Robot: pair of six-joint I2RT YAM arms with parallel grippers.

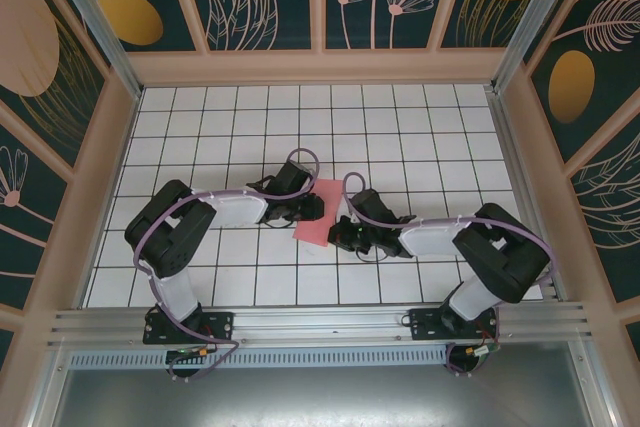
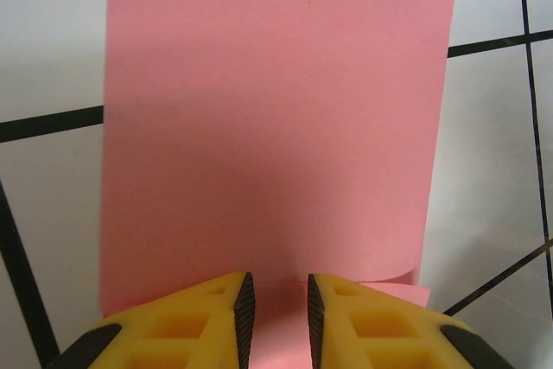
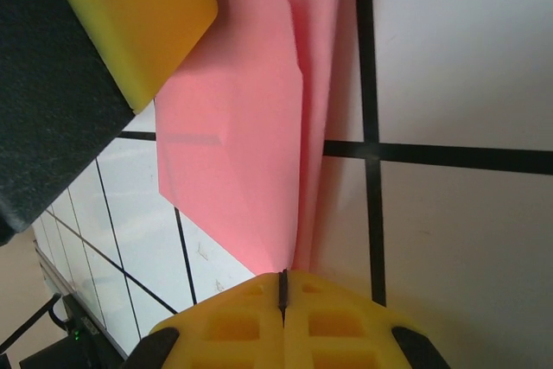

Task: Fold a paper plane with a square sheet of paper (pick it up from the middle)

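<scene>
left pincer [image 2: 276,289]: jaws parted by a narrow slot, yellow fingertips side by side. Pink shows right through the slot, and I see nothing clamped.
right pincer [image 3: 283,281]: jaws closed tight, fingertips meeting in a hairline seam. A raised edge of the paper runs straight into that seam, so that's a pinch on the sheet!
square sheet of paper [image 2: 276,127]: it starts at the left pincer's tips and stretches straight ahead of them. From the right pincer it climbs ahead and to the left of the tips, one flap doubled over the layer beneath.
curl: just ahead of the left pincer's right fingertip a rounded bend shows, with a second pink layer peeking out below it.
from above: the sheet sits between the two pincers, the left pincer [image 1: 308,209] on one side and the right pincer [image 1: 345,234] at the opposite, nearer side.
left pincer's finger [image 3: 138,23]: big and yellow, ahead and up-left of the right pincer's tips, over the pink paper. Touching it or not, I can't tell.
table [image 1: 250,127]: white tiles with black lines. Right of the right pincer's tips is bare tile, with one line running ahead alongside the paper's edge.
</scene>
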